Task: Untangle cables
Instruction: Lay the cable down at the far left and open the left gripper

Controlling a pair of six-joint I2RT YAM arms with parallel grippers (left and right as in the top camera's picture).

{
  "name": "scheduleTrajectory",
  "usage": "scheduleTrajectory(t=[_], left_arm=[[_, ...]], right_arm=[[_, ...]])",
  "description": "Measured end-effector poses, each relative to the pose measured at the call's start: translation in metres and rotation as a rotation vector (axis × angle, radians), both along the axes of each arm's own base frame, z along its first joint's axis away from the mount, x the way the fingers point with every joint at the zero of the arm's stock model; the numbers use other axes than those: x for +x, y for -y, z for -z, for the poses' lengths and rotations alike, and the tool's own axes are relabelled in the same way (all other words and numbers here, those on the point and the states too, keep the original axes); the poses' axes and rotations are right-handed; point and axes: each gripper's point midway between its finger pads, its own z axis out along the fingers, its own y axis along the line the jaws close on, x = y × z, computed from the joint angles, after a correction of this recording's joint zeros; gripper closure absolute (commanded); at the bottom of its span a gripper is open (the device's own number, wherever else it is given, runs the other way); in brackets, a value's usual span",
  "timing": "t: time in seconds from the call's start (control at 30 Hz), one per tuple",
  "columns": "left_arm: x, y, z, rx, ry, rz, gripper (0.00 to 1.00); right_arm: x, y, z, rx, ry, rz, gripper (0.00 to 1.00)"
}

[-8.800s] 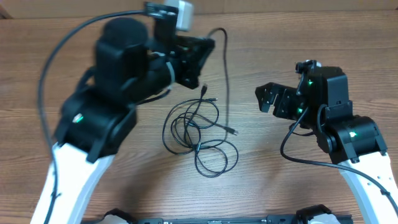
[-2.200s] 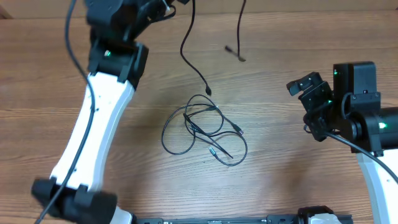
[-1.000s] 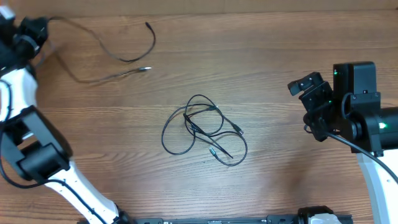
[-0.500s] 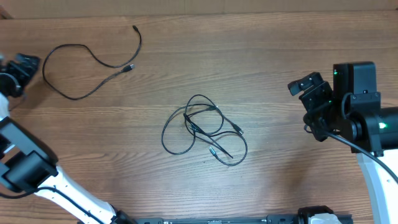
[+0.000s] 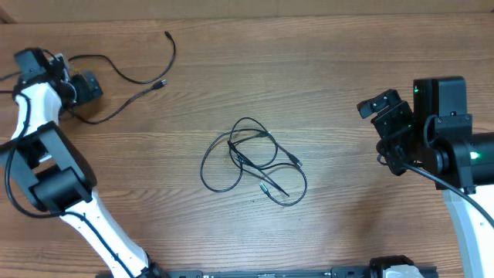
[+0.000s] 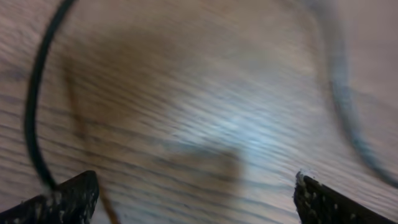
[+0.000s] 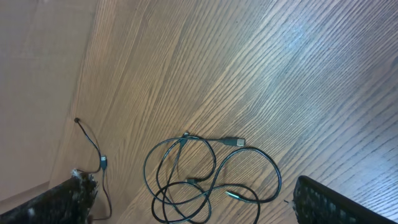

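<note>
Two black cables lie tangled in a loose coil (image 5: 251, 162) at the table's middle, and the same coil (image 7: 211, 177) shows in the right wrist view. A third cable (image 5: 123, 76) lies apart at the far left, one plug end (image 5: 167, 35) pointing away. My left gripper (image 5: 86, 85) is open just above that cable's left loop, nothing between its fingers. Its wrist view is blurred, with a black cord (image 6: 36, 118) by the left fingertip (image 6: 78, 194). My right gripper (image 5: 380, 110) hangs open to the right of the coil, holding nothing.
The wooden table (image 5: 324, 62) carries only the cables. My left arm (image 5: 46, 177) rises along the left edge and my right arm (image 5: 455, 162) stands at the right edge. A light wall or board (image 7: 37, 74) borders the table's far side.
My left gripper has opened and let go of the separated cable, which now lies on the table at the far left. The left arm has swung leftward over it. The right arm has turned and shifted slightly.
</note>
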Motion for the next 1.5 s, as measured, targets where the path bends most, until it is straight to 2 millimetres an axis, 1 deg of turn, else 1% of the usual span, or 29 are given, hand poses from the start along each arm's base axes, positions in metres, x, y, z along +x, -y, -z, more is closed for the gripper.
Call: scheduleTrajectory(t=[0.07, 0.13, 0.23, 0.4, 0.53, 0.57, 0.63, 0.77, 0.83, 0.9, 0.97, 1.0, 1.13, 1.2, 1.23, 1.3, 1.33, 1.37, 1.4, 1.43, 1.5], left_arm=[[-0.003, -0.009, 0.021, 0.035, -0.038, -0.012, 0.00], [-0.003, -0.016, 0.023, 0.065, -0.041, -0.021, 0.04], [-0.003, -0.027, 0.024, 0.099, -0.041, -0.041, 0.08], [-0.006, -0.046, 0.024, 0.130, -0.031, -0.080, 0.10], [-0.008, -0.052, 0.019, 0.118, -0.054, -0.091, 0.09], [-0.006, -0.053, 0.014, 0.108, -0.054, -0.096, 0.08], [0.004, -0.057, -0.005, 0.097, -0.023, -0.105, 0.07], [0.031, -0.062, -0.060, 0.092, 0.098, -0.106, 0.06], [0.032, -0.063, -0.072, 0.093, 0.108, -0.114, 0.07], [0.022, -0.064, -0.067, 0.099, 0.060, -0.131, 0.07], [0.009, -0.067, -0.056, 0.114, -0.004, -0.155, 0.07], [0.000, -0.070, -0.047, 0.122, -0.047, -0.163, 0.08], [-0.027, -0.086, -0.011, 0.121, -0.151, -0.172, 0.12], [-0.044, -0.094, 0.016, 0.080, -0.202, -0.180, 0.18], [-0.048, -0.095, 0.025, 0.058, -0.209, -0.173, 0.20], [-0.046, -0.101, 0.023, 0.033, -0.166, -0.155, 0.32], [-0.047, -0.103, 0.022, 0.018, -0.150, -0.143, 0.42], [-0.048, -0.105, 0.023, 0.008, -0.141, -0.140, 0.57], [-0.046, -0.106, 0.022, 0.003, -0.127, -0.126, 0.86], [-0.044, -0.104, 0.022, -0.009, -0.114, -0.114, 0.96], [-0.040, -0.102, 0.022, -0.017, -0.095, -0.103, 0.96]], right_arm=[[0.000, 0.000, 0.000, 0.000, 0.000, 0.000, 0.00], [0.000, 0.000, 0.000, 0.001, 0.000, 0.000, 0.00], [0.000, 0.000, 0.000, 0.000, 0.000, 0.000, 0.00], [0.000, 0.000, 0.000, 0.001, 0.000, 0.000, 0.00], [0.000, 0.000, 0.000, 0.000, 0.000, 0.000, 0.00], [0.000, 0.000, 0.000, 0.001, -0.001, 0.001, 0.00], [0.000, 0.000, 0.000, 0.000, 0.000, 0.000, 0.00], [0.000, 0.000, 0.000, 0.001, 0.000, 0.000, 0.00], [0.000, 0.000, 0.000, 0.001, 0.000, 0.001, 0.00], [0.000, 0.000, 0.000, 0.001, 0.000, 0.000, 0.00], [0.000, 0.000, 0.000, 0.000, 0.000, 0.000, 0.00], [0.000, 0.000, 0.000, 0.001, 0.000, 0.000, 0.00], [0.000, 0.000, 0.000, 0.001, -0.001, 0.000, 0.00], [0.000, 0.000, 0.000, 0.000, 0.000, 0.000, 0.00], [0.000, 0.000, 0.000, 0.001, 0.000, 0.000, 0.00], [0.000, 0.000, 0.000, 0.001, 0.000, 0.000, 0.00], [0.000, 0.000, 0.000, 0.001, 0.000, 0.000, 0.00], [0.000, 0.000, 0.000, 0.001, 0.000, 0.000, 0.00], [0.000, 0.000, 0.000, 0.001, 0.000, 0.000, 0.00], [0.000, 0.000, 0.000, 0.000, -0.001, 0.000, 0.00], [0.000, 0.000, 0.000, 0.001, 0.000, 0.000, 0.00]])
